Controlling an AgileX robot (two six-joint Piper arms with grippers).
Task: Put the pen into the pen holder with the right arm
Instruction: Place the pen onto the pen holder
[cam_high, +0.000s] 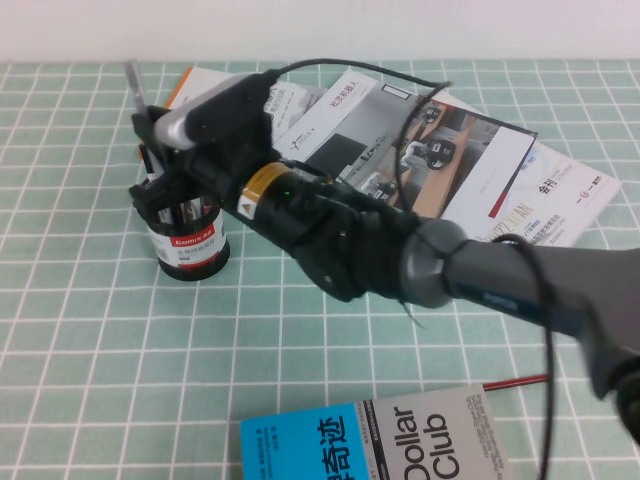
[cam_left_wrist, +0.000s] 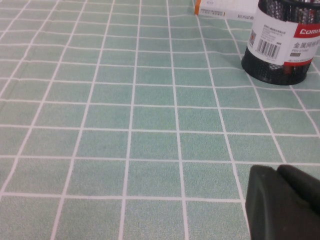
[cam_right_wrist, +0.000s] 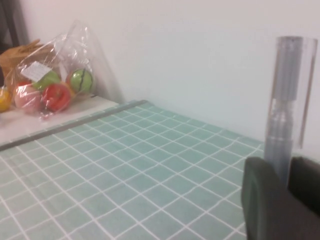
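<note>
Slim clear plastic pen (cam_high: 133, 82), upper left of high view: pinched upright by right gripper (cam_high: 150, 125) directly above small round black mesh pen holder (cam_high: 190, 240); release pending. Left gripper (cam_left_wrist: 282, 202) parked, finger state indeterminate

Your right gripper (cam_high: 150, 125) sits directly over pen holder (cam_high: 187, 240), closed on pen (cam_right_wrist: 287, 115). Magazines (cam_high: 470, 160) crowd worktop (cam_high: 90, 340) from 12 to 2 o'clock of holder. Book (cam_high: 380, 440) blocks 5 o'clock. Bare worktop from 6 to 10 o'clock: free passage. Left gripper (cam_left_wrist: 282, 200) low over bare worktop, apart from holder.
</note>
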